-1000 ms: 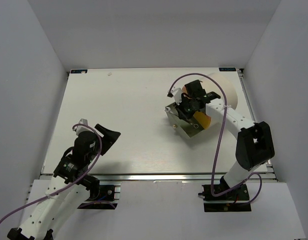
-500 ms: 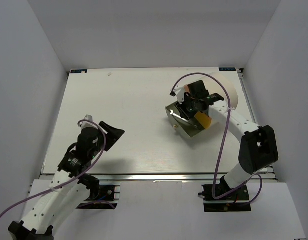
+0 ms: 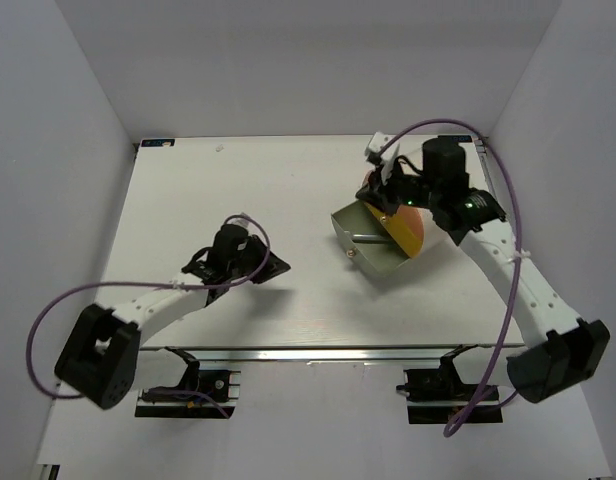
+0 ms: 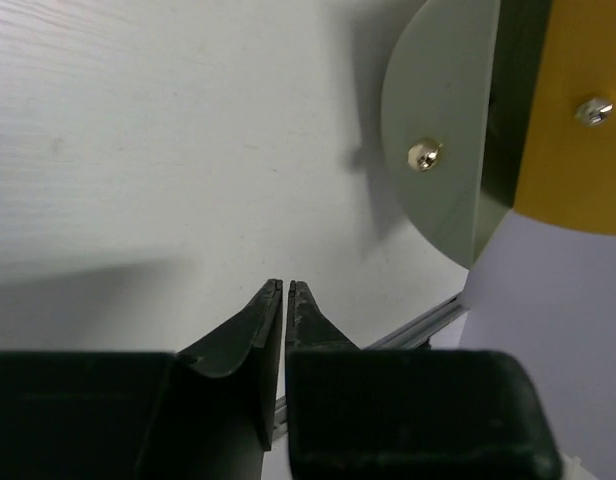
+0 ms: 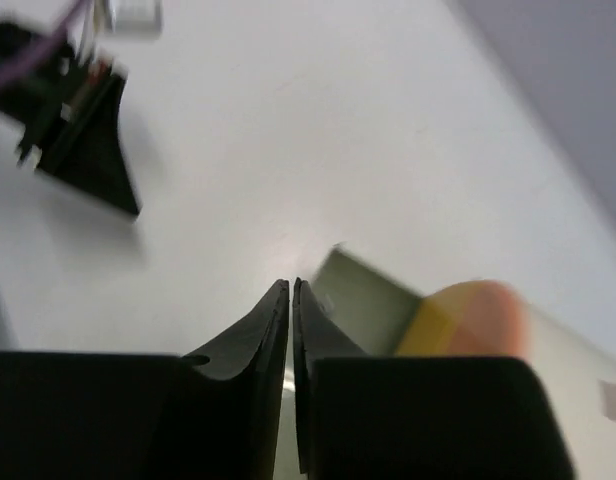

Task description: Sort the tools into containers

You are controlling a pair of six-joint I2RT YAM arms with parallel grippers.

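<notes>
Now | left end effector (image 4: 286, 286) pinched closed, empty | right end effector (image 5: 291, 286) likewise (drum (image 5: 468, 320) blurred)

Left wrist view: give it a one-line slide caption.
Left tool, shut and empty, over the table, facing the drum's knobbed grey panel and orange face.

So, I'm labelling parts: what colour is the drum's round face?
Orange and yellow. The round face shows best in the top external view.
</notes>
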